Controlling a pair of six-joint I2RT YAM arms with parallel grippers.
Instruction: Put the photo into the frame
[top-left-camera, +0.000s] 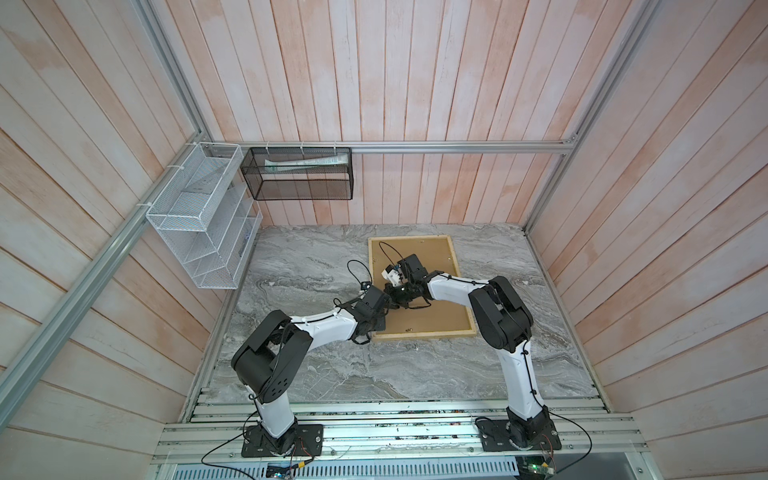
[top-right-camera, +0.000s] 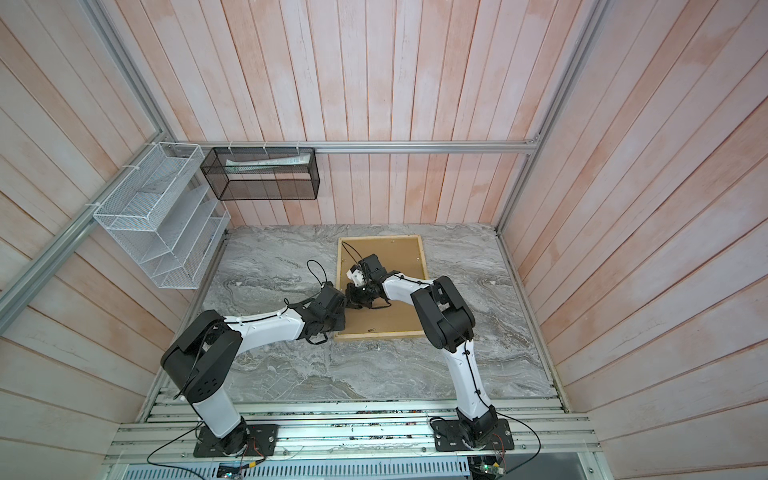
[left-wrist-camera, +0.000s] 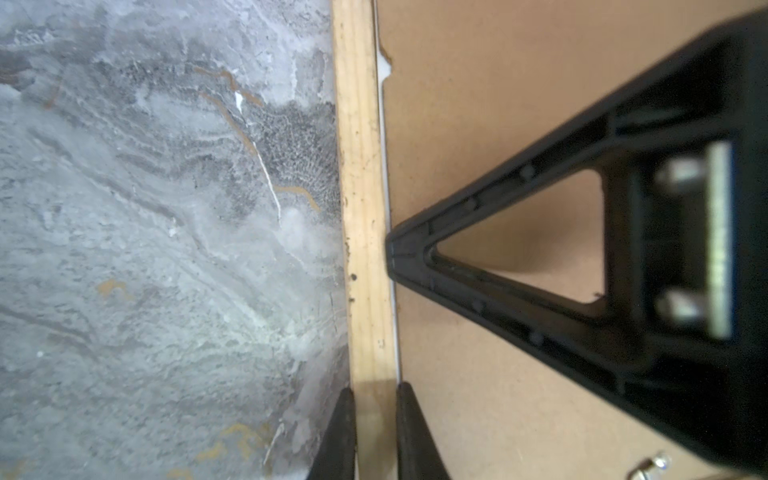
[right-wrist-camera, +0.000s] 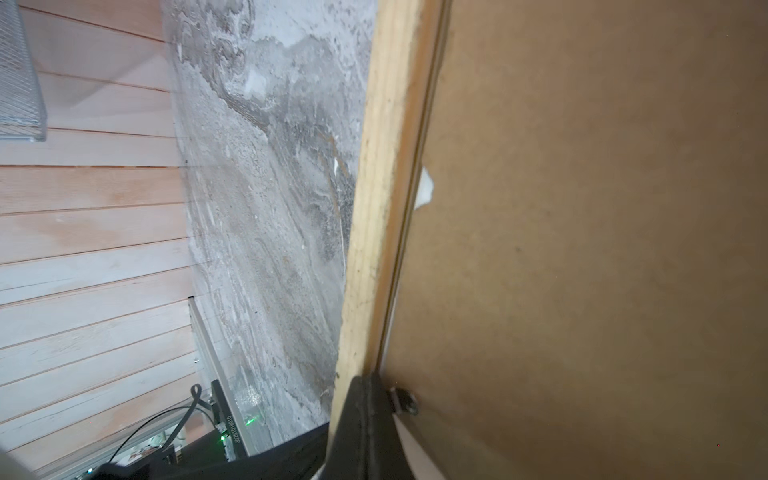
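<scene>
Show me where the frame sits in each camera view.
In a top view: frame lies flat on the marble table, toward the back.
In a top view: same place.
Left wrist: its pale rail, between marble and backing board.
Right wrist: same rail, likewise.
Shared landmark: brown backing board inside the frame.

Frame (left-wrist-camera: 361, 208) pale wood; backing board (left-wrist-camera: 478, 124) matt brown

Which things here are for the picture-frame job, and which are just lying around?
For the job: the frame, the brown backing board lying in it, the left gripper pinching its rail, the right gripper, shut, at the board's edge.
Just lying about: the white wire rack and the black mesh basket, hanging by the walls.
</scene>
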